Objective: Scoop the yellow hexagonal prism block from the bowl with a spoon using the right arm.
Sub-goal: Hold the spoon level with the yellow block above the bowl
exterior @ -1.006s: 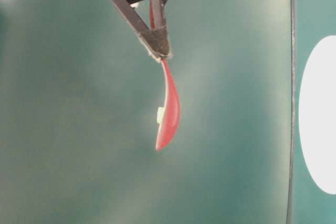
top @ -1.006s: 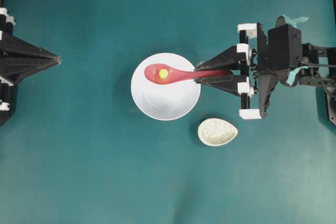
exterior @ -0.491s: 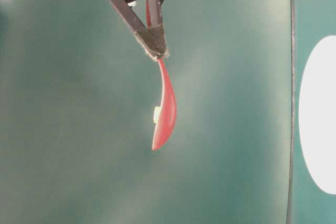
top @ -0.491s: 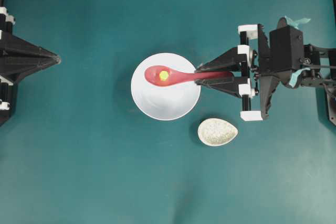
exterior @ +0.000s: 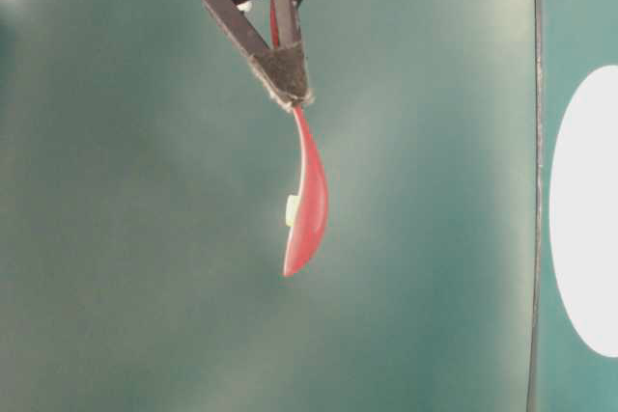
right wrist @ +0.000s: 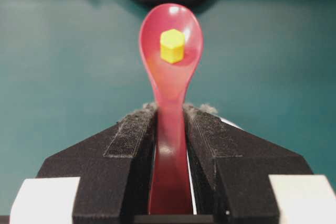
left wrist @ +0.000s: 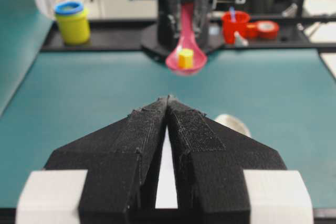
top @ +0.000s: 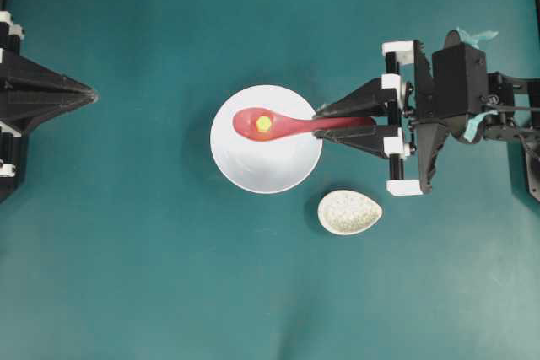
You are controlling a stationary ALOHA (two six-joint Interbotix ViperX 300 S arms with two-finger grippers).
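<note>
The yellow hexagonal prism block [top: 263,123] lies in the scoop of the pink-red spoon [top: 291,125]. The spoon hangs level over the far half of the white bowl [top: 266,170]. My right gripper [top: 319,122] is shut on the spoon's handle at the bowl's right rim. In the right wrist view the block [right wrist: 172,45] sits in the middle of the scoop [right wrist: 170,30], and the gripper [right wrist: 170,109] clamps the handle. The table-level view shows the spoon [exterior: 307,209] in the air with the block [exterior: 292,209] in it. My left gripper [top: 89,94] is shut and empty at the far left.
A small speckled egg-shaped spoon rest [top: 349,212] lies just right of the bowl and nearer the front. In the left wrist view a yellow cup [left wrist: 72,22], a red cup [left wrist: 234,24] and a tape roll [left wrist: 266,27] stand beyond the table's far edge.
The right gripper with the spoon and block has shifted only very slightly. The block stays in the scoop. The left arm has not moved.
</note>
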